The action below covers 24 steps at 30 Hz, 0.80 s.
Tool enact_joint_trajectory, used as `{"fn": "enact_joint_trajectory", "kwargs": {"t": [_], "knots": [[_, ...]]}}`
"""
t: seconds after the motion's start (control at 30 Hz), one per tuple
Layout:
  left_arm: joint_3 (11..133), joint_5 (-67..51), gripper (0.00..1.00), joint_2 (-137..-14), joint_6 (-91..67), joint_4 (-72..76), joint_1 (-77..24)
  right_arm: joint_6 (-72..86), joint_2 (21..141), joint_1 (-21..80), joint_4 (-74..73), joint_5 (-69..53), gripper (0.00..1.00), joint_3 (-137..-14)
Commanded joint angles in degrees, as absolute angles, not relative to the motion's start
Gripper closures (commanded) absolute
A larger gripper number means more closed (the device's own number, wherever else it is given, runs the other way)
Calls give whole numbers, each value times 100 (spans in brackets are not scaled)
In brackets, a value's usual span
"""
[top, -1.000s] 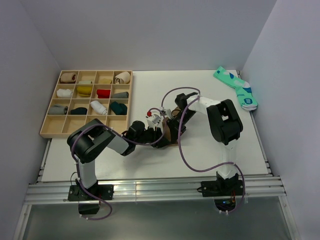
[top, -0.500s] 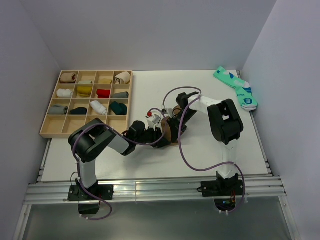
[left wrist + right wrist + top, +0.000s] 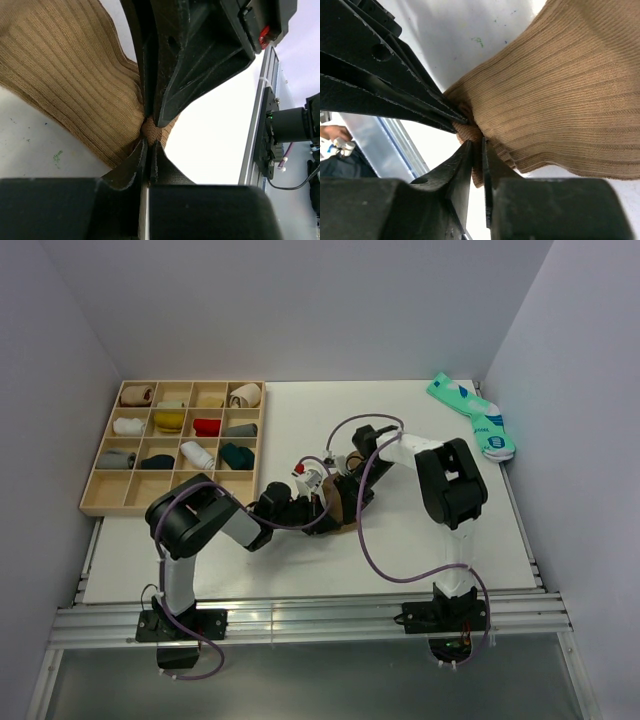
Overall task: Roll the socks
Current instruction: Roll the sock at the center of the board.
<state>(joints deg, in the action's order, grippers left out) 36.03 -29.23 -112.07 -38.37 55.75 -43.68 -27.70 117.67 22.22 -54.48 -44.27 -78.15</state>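
I am pinching the tan sock with my left fingers, which are pressing fully together on a small bunched fold at its edge. My right fingers are meeting them tip to tip from the opposite side. They are standing only a thin slit apart, with the same ribbed edge caught between them. From that shared pinch the fabric is fanning out in pulled creases, and the rest of the sock is lying flat on the white counter. Seen from above, both of my arms are reaching inward and crossing over this sock near the middle of the counter, so most of it is hiding under them. The teal pair is lying at the far right corner, well apart from my arms. A wooden tray is sitting at the far left, its compartments holding rolled socks in several colours.
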Motion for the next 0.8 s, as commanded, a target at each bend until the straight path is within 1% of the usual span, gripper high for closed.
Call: {"fn": "enact_joint_trajectory", "kwargs": {"t": [0.0,0.1,0.23,0.43,0.5,0.6,0.77], "knots": [[3568,-3076,100,-11531,-3911,5080,-4412,-2725,11400,2180,-4966,-4193,78,-7664],[3700,-3120,100,-11619,-4025,4765,-4403,-2760,11172,2180,-4843,-4061,75,-7498],[3858,-3269,100,-11707,-4183,4316,-4333,-2725,10557,2162,-4343,-3762,68,-7111],[3973,-3603,100,-11725,-4586,3727,-4070,-2804,9581,2136,-3781,-3507,62,-6514],[4077,-3691,100,-11707,-4641,3429,-3938,-2865,9248,2118,-3674,-3463,61,-6382],[4358,-3578,100,-11646,-4553,2578,-3894,-3171,8844,2118,-3437,-3393,60,-6083],[4684,-3770,100,-11611,-4588,1576,-3894,-3655,8499,2153,-3235,-3428,59,-5538]]}}
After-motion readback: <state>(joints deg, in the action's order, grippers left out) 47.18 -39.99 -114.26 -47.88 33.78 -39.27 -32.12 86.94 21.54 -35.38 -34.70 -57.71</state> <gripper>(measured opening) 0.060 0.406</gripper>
